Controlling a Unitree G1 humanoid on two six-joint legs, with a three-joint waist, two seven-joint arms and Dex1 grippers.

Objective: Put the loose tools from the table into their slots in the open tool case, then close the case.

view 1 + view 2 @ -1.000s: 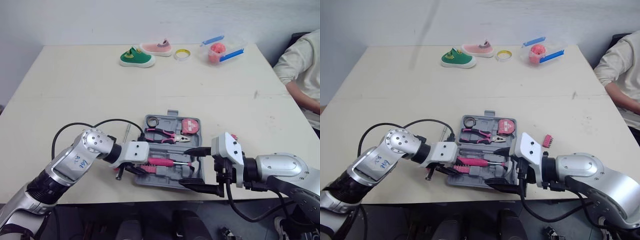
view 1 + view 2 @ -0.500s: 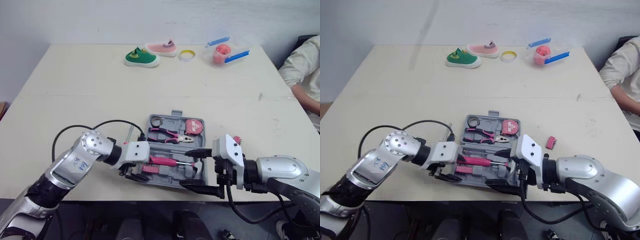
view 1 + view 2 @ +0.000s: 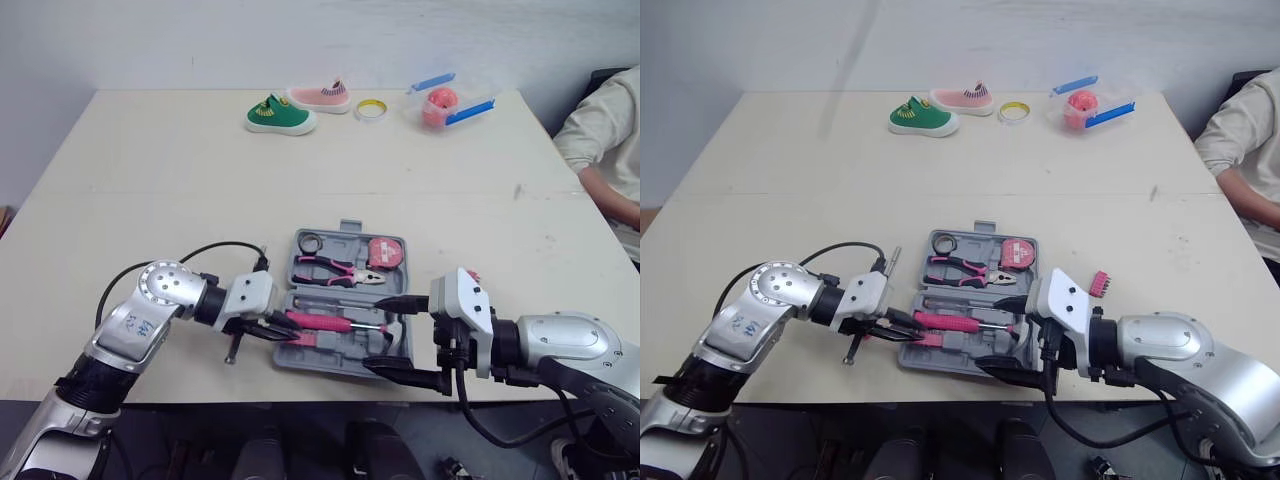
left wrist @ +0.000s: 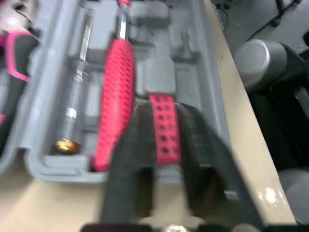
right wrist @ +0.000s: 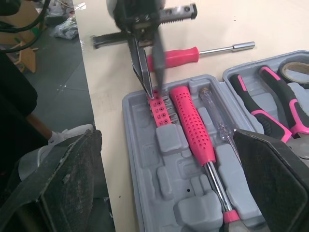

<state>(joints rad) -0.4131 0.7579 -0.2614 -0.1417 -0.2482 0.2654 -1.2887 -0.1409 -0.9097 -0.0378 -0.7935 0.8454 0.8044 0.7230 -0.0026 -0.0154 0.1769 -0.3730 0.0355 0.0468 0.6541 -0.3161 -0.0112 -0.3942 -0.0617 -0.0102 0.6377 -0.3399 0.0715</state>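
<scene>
Left gripper (image 4: 165, 110) around holed pink strip (image 4: 163, 131)

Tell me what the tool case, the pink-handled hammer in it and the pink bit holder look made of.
The tool case looks like grey moulded plastic, matte, with formed slots. The hammer has a dimpled pink handle, rubbery or plastic, and a glinting metal shaft. The bit holder is probably pink plastic, a socketed strip.
</scene>
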